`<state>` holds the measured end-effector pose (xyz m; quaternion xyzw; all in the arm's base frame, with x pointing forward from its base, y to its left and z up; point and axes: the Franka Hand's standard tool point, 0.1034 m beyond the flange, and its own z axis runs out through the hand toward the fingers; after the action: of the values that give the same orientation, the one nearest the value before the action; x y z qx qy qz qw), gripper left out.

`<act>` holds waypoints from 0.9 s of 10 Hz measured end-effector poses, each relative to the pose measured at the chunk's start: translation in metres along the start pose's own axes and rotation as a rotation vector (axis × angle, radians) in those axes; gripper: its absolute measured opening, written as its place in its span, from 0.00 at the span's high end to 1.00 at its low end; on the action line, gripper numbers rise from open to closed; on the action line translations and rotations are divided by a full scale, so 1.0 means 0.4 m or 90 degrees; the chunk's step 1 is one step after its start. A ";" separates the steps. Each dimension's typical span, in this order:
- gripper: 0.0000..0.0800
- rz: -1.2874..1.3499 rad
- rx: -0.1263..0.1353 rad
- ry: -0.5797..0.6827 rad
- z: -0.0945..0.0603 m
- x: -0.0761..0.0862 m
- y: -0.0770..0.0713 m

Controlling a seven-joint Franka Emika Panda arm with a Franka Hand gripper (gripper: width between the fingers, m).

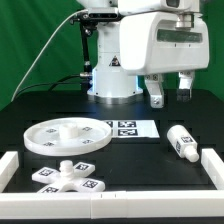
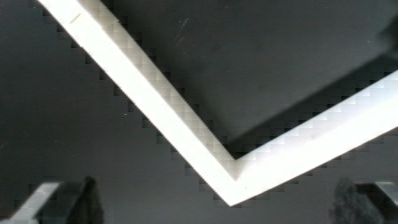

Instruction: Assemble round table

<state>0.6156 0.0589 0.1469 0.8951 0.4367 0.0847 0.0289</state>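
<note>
The large rimmed round disc (image 1: 66,134) lies flat on the black table at the exterior view's left. The four-armed cross-shaped base (image 1: 66,178) lies in front of it near the front rail. The short cylindrical leg (image 1: 183,143) lies on its side at the exterior view's right. My gripper (image 1: 171,93) hangs high above the table's right part, above and in front of the leg, open and empty. In the wrist view my two dark fingertips (image 2: 59,203) show, wide apart, with nothing between them. None of the table parts shows in the wrist view.
The marker board (image 1: 128,128) lies flat on the table beside the disc. A white blocky border rail (image 1: 212,165) runs along the front and sides; its corner (image 2: 231,170) fills the wrist view. The robot base (image 1: 112,75) stands behind.
</note>
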 end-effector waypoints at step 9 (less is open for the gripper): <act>0.19 0.250 0.023 -0.017 0.032 0.045 -0.131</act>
<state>0.5880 0.1055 0.1299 0.9645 0.2550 0.0691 0.0017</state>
